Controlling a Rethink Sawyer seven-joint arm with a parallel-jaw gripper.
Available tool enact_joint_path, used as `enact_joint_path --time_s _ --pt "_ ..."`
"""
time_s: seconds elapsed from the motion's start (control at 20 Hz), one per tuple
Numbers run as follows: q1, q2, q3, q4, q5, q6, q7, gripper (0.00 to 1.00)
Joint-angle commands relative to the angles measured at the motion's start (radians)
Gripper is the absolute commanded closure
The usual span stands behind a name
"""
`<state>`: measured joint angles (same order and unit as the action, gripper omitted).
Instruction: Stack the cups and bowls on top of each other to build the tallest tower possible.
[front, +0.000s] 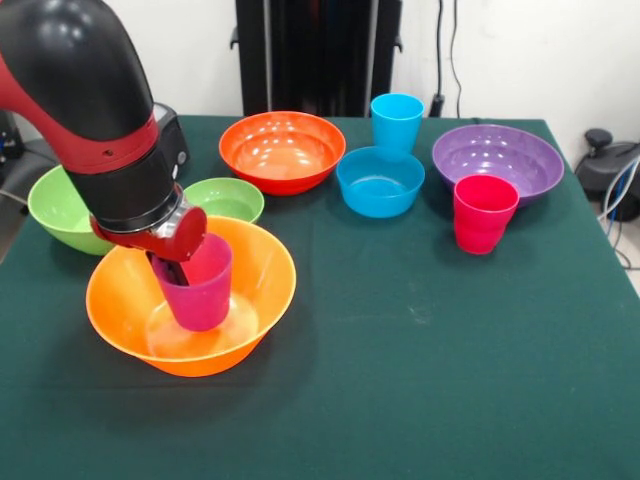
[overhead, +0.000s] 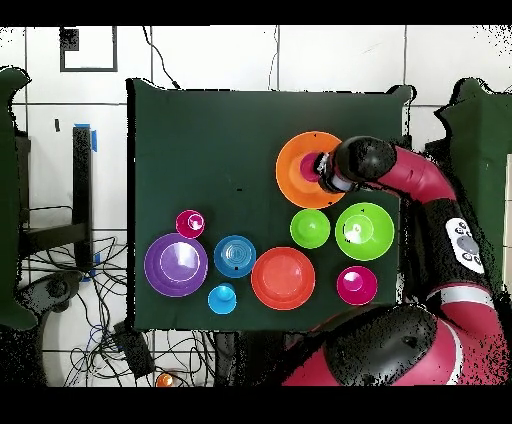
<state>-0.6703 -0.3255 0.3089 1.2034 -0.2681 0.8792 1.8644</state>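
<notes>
near the table's left edge, the gripper (front: 178, 262) grasps the rim of a purple-magenta plastic tumbler (front: 200, 285) standing upright inside the large glossy orange plastic bowl (front: 250, 262); rightward sit a red-orange bowl (front: 282, 150), blue bowl (front: 380, 182), and purple bowl (front: 497, 160).

— Where's the gripper (front: 178, 268)?
— Down in the large orange bowl (front: 190, 297), gripping the purple-magenta cup's (front: 197, 284) rim.
— The rest?
— Blue cup (front: 396, 121) behind the blue bowl (front: 380, 182); red-pink cup (front: 484, 212) before the purple bowl (front: 497, 162).

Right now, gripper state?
Gripper: shut on the purple-magenta cup, holding it upright inside the large orange bowl.
</notes>
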Motion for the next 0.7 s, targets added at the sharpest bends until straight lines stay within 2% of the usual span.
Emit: enact_joint_path --time_s 0.05,0.4,0.45,0.7 --pt "0.016 0.038 -0.015 0.054 -0.042 -0.068 0.005 1.0" --pt "0.013 0.07 0.003 0.034 -0.02 -0.086 0.021 1.0" --pt "0.014 0.069 0.0 0.036 -0.018 -0.086 0.03 0.0" --pt "0.024 0.063 -0.009 0.03 -0.048 -0.138 0.025 0.0"
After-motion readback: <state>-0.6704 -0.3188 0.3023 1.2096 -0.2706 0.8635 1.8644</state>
